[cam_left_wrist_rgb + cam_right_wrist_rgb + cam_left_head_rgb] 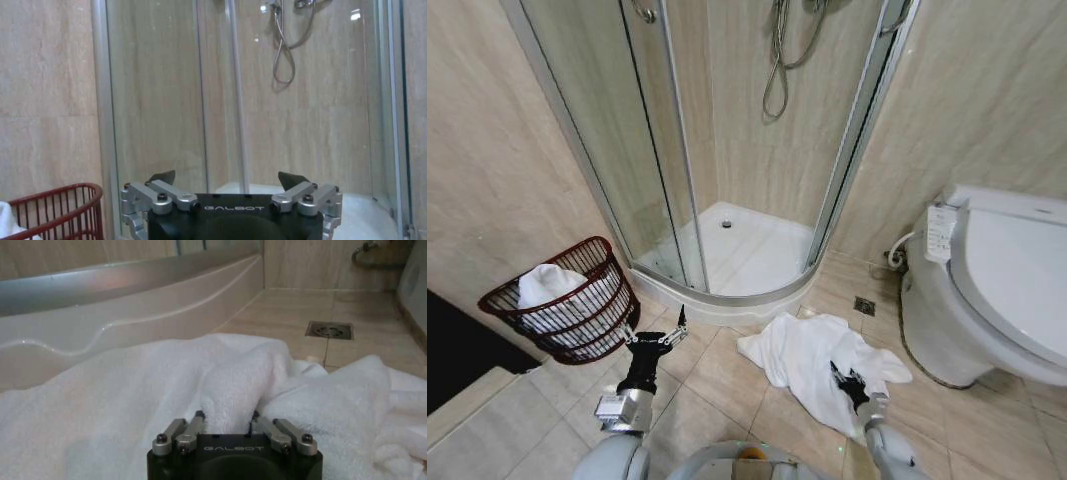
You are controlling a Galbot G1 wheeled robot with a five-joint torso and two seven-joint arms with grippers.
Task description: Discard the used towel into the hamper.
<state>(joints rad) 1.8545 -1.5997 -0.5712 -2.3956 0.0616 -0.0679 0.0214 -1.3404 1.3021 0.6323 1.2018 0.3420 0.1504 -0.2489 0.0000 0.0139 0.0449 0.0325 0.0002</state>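
Right gripper (227, 417) was down on the white towel (812, 365) on the floor tiles, fingers (197, 416) narrow, pinched into a raised fold of cloth btwn them. Grasp step in hand, I'd judge: towel not lifted yet, most of it spread beyond the fingertips toward the shower tray (747, 250). Left gripper (656, 333) hung idle, fingers wide, just beside the hamper (567, 300), which already held white cloth. Next move prob needs a lift clear of the floor, then carry across w/o dragging.
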